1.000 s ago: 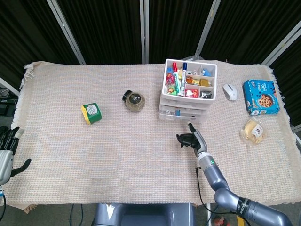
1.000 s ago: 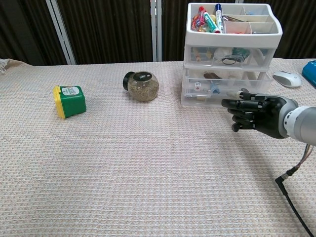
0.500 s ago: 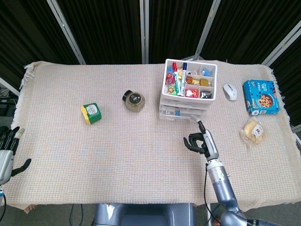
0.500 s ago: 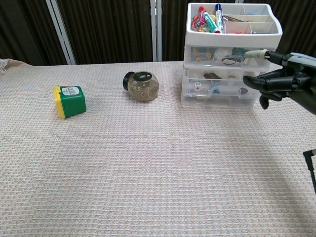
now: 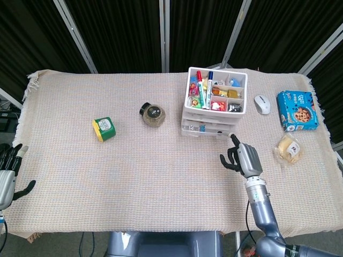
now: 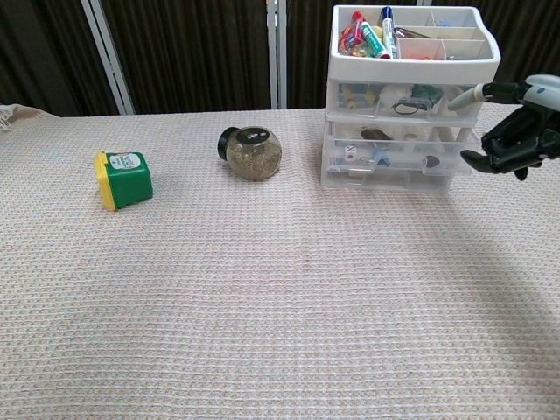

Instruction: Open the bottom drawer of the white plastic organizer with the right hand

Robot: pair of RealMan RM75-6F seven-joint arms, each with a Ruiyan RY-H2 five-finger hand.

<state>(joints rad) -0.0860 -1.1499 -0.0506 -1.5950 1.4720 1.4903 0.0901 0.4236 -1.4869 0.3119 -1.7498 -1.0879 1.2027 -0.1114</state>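
Observation:
The white plastic organizer (image 5: 215, 103) (image 6: 409, 105) stands at the back right of the table, with pens and small items in its top tray. Its bottom drawer (image 6: 392, 172) (image 5: 205, 130) sticks out past the drawers above. My right hand (image 5: 244, 159) (image 6: 520, 133) hovers in front of and to the right of the organizer, apart from it. Most of its fingers are curled in on nothing, and one white-tipped finger points toward the organizer. My left hand (image 5: 7, 173) hangs off the table's front left corner with its fingers spread and nothing in it.
A green and yellow container (image 5: 104, 129) (image 6: 123, 178) and a round jar with a black lid (image 5: 153, 114) (image 6: 252, 152) lie left of the organizer. A white mouse (image 5: 261, 104), a blue cookie box (image 5: 297, 110) and a wrapped bun (image 5: 290, 148) lie at the right.
My right hand has moved to the right and upward, from in front of the bottom drawer to beside the organizer's right front corner. The drawer and the left hand have not moved.

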